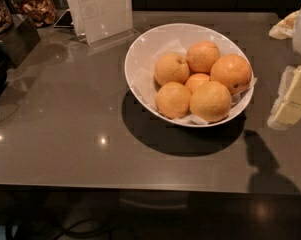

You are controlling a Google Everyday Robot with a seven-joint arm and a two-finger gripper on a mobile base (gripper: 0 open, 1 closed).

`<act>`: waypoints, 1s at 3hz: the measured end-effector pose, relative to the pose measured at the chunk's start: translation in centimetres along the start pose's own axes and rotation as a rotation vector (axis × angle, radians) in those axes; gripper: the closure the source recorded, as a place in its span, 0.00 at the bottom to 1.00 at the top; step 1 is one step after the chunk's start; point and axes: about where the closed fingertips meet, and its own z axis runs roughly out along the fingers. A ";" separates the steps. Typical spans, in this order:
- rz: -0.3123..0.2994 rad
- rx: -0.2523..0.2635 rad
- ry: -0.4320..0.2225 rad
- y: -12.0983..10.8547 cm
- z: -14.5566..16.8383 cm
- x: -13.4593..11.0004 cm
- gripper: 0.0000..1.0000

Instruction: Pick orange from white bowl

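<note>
The white bowl (140, 49) stands on the grey counter, right of the middle, lined with white paper and holding several round orange fruits. The orange (231, 73) is the deepest in colour. It has a small dark speck and lies at the bowl's right side against the rim. A paler fruit (210, 101) lies in front of it and a smaller one (196, 81) to its left. My gripper (292, 101) is at the right edge of the view, to the right of the bowl and apart from it, partly cut off by the frame.
A clear plastic sign holder (104, 11) stands behind the bowl's left side. Dark containers (15, 31) with dried goods sit at the far left. A pale part of my gripper is at the far right. The counter's front edge (140, 186) runs below the bowl.
</note>
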 end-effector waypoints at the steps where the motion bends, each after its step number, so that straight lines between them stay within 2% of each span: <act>1: 0.000 0.000 0.000 0.0 0.0 0.0 0.00; 2: -0.030 0.021 -0.037 -1.2 -0.2 -1.3 0.00; 3: -0.104 0.039 -0.104 -3.8 -0.1 -4.0 0.00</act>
